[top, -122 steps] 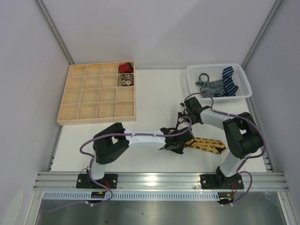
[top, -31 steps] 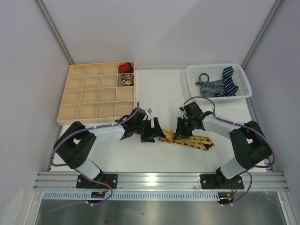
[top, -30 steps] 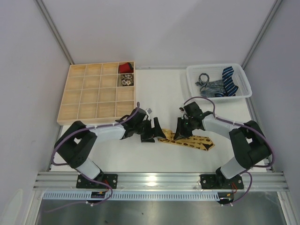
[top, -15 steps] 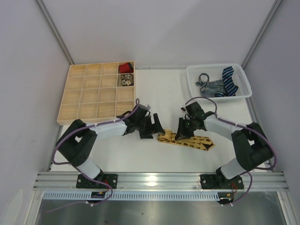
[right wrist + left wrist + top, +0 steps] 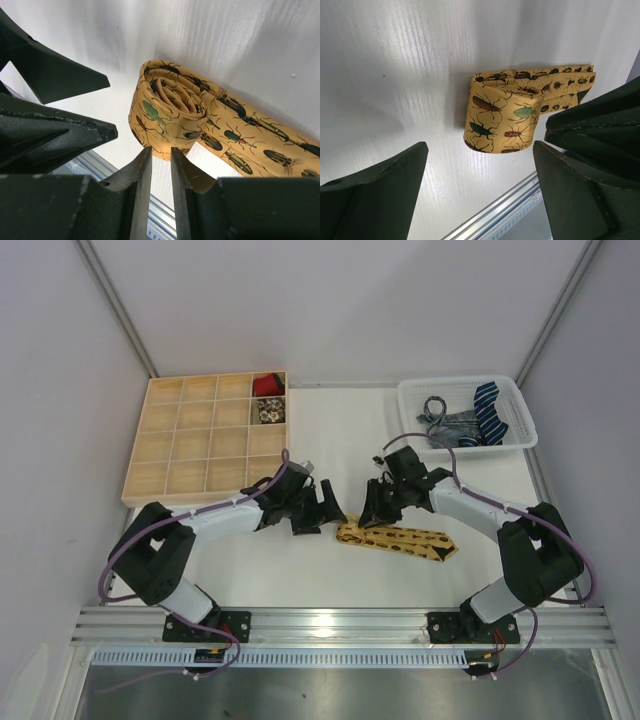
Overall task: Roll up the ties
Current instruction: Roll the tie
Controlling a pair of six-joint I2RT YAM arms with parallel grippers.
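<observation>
Step in hand, my guess: rolling the yellow bug-print tie (image 5: 405, 540) on the table (image 5: 340, 435), roll well under way. The roll (image 5: 502, 117) sits at the tie's left end, a few turns thick. Its spiral end shows in the right wrist view. The rest of the tie lies flat and runs off to the right.

My left gripper (image 5: 322, 512) is spread wide and empty, just beside the roll on its left, not touching it. My right gripper (image 5: 161, 167) has its jaws barely parted, a thin slit w/ nothing between them. It's near the roll; can't tell if there's contact.

How to do it well, imo:
- The roll looks loose and the outer layer bulges, so it could spring open if left alone.
- Left should come down w/ fingers on either side of the roll and close gently, enough to hold shape w/o crushing.
- Right should pin the flat tail near the roll so the fabric is taut + straight, then turn the roll rightward along the tail.
- Line up the edges or it cones out. Short turns, frequent re-grips.
- The grippers are close together here, easy to bump.

Other ties (image 5: 470, 415) lie in the white basket (image 5: 465, 382), well apart. A red roll (image 5: 267, 386) and a patterned roll (image 5: 268, 412) sit in the wooden tray (image 5: 190, 445).
</observation>
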